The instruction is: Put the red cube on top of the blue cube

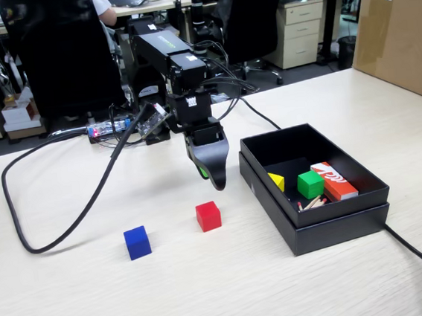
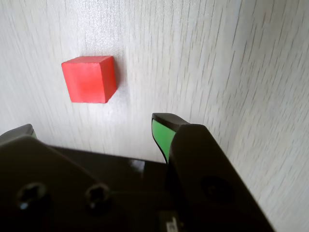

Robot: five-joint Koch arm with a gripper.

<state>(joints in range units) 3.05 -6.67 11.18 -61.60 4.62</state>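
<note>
The arm is reaching forward from the upper middle of the fixed view, and its gripper (image 1: 214,174) is hanging above the table (image 1: 209,292), clear of everything. In the wrist view the gripper (image 2: 91,128) is standing spread apart: one finger with a green pad (image 2: 161,135) is showing at the lower middle, the other tip is peeking in at the lower left edge, and nothing is sitting between them.

The red cube (image 1: 208,216) is resting on the table just below the gripper in the fixed view; in the wrist view it (image 2: 90,79) is lying in the upper left, apart from the fingers. The blue cube (image 1: 137,242) is sitting to the left of the red one, near it but not touching. At the right, an open black box (image 1: 330,225) is holding a green cube (image 1: 310,184) and a red-orange box (image 1: 334,181).
</note>
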